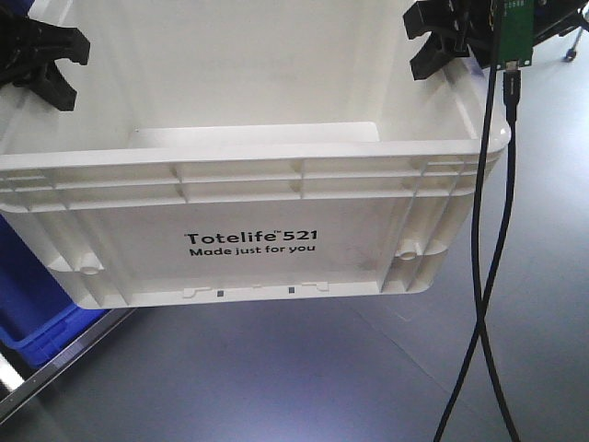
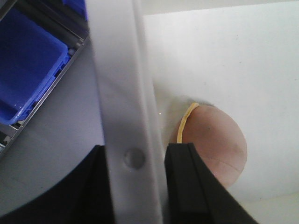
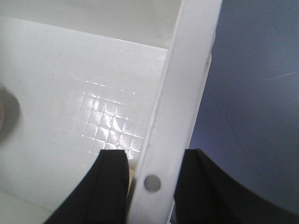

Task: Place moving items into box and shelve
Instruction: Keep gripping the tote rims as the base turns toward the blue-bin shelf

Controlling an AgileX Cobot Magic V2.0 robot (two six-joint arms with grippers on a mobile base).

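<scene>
The box [image 1: 248,244], a large white crate printed "Totelife 521", hangs tilted above the grey floor, held at both ends. My left gripper [image 1: 41,51] is shut on its left rim [image 2: 126,93], one black finger on each side of the wall [image 2: 135,156]. My right gripper [image 1: 451,37] is shut on the right rim [image 3: 187,79] in the same way [image 3: 152,161]. Inside the box a round brown item with a yellow edge [image 2: 215,144] lies on the bottom next to my left inner finger. The right wrist view shows only a dark blurred bit of an item [image 3: 7,114] at the left edge.
Blue plastic bins [image 1: 37,322] sit on a low metal-railed shelf [image 1: 64,364] at the left, also in the left wrist view [image 2: 28,79]. Black cables [image 1: 492,276] hang from a green circuit board [image 1: 511,32] at the right. Grey floor [image 1: 276,378] lies below the box.
</scene>
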